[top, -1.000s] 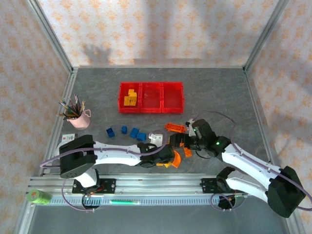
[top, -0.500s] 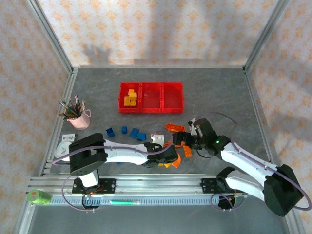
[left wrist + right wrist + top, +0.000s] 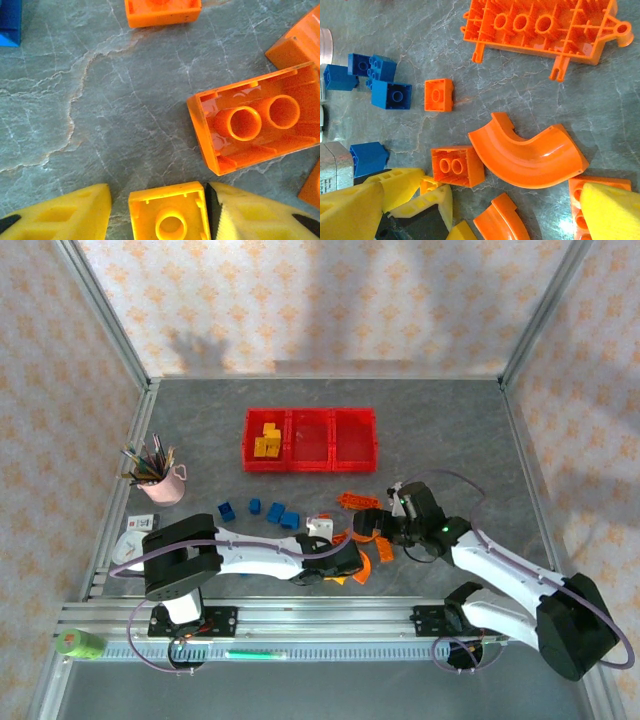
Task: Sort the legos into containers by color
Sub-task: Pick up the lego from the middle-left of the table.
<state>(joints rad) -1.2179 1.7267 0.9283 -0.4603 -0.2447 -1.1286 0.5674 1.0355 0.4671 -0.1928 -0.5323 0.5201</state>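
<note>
The step in hand looks like the pickup of 1 yellow piece. In the left wrist view the left gripper (image 3: 157, 190) straddles a small yellow brick (image 3: 170, 216) at the bottom centre of the frame. The right-hand finger (image 3: 250, 215) rests against the brick's side and the other finger (image 3: 70, 212) stands just short of it, so the claw is not yet clenched on anything. A larger orange brick (image 3: 257, 122) lies upside down at the right of that frame, near but apart.

The right gripper (image 3: 480, 215) is fully released and hovers low over the orange pile, where a big orange arch (image 3: 525, 155) lies at centre and the long orange plate (image 3: 540, 30) at the top.

In the overhead view the containers (image 3: 312, 464) sit at upper centre, well apart from both grippers. Yellow bricks (image 3: 265, 441) lie in the leftmost compartment, and 4 blue bricks (image 3: 275, 512) lie loose left of centre. Most sorting is probably still to do.

Next, I judge, the claw must clench fully, lift clear of the neighbours and carry to the compartment with yellow.

No brand or writing can be read. A white card (image 3: 130, 540) below the pink cup (image 3: 163, 485) may carry print, but it is too small to tell.
</note>
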